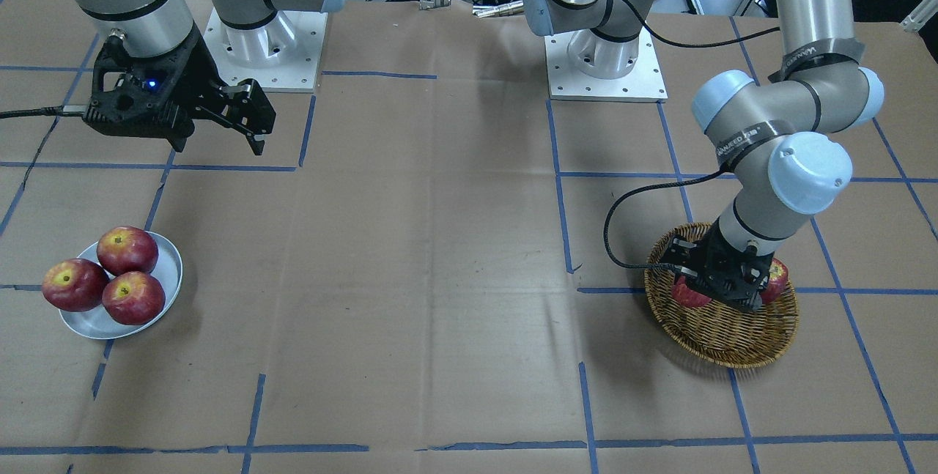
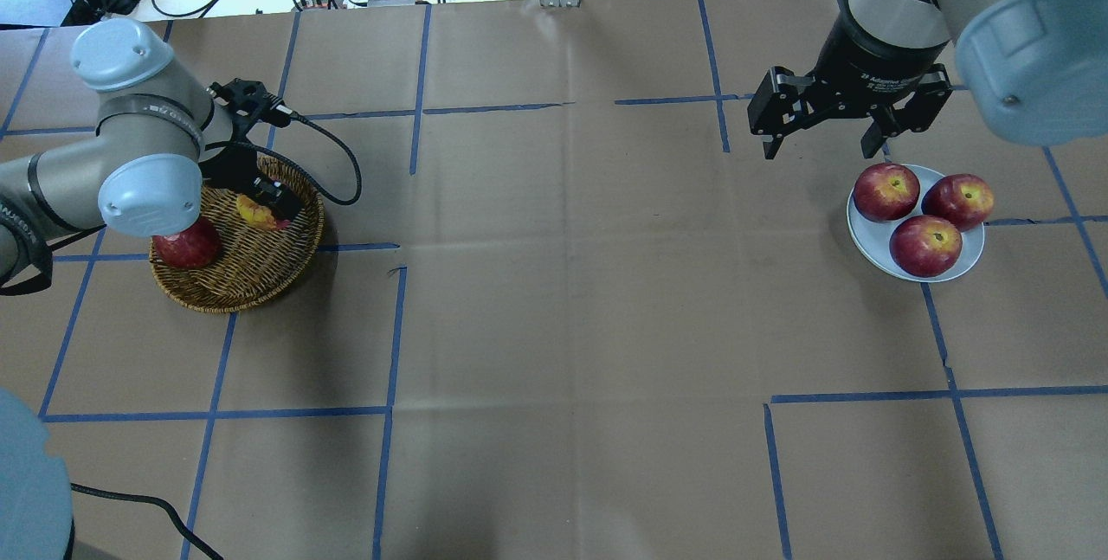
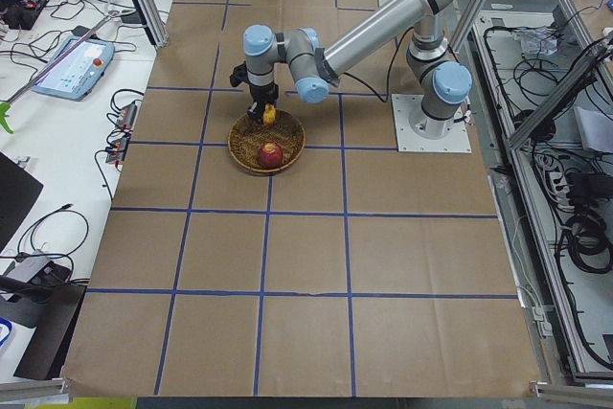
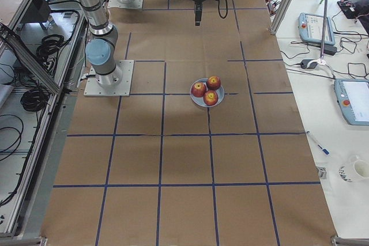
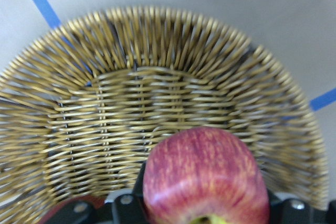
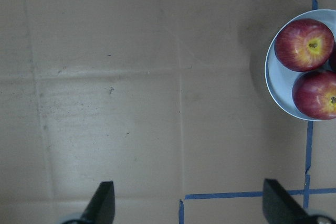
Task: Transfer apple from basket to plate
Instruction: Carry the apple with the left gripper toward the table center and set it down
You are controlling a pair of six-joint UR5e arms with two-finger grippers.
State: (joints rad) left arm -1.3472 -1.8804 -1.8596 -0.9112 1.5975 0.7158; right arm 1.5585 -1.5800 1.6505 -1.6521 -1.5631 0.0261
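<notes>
While low inside the basket (image 2: pixel 234 287), well apart from the plate (image 2: pixel 872 241) with three dark apples (image 2: pixel 926 246), clamps the left gripper (image 2: pixel 262 203) narrowly around the apple (image 5: pixel 202 179), beside a darker apple (image 2: pixel 186 244). Hangs the right gripper (image 2: pixel 822 143) wide open near the plate, gripping nothing.

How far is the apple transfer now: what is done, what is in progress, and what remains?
Done: three glossy dark-red apples already lie on the round silvery-grey plate. In hand: the left gripper is down in the round woven wicker basket, jaws seemingly closed on the pinkish-red, yellow-streaked apple. Left: lift it, carry it across, set it on the plate.
</notes>
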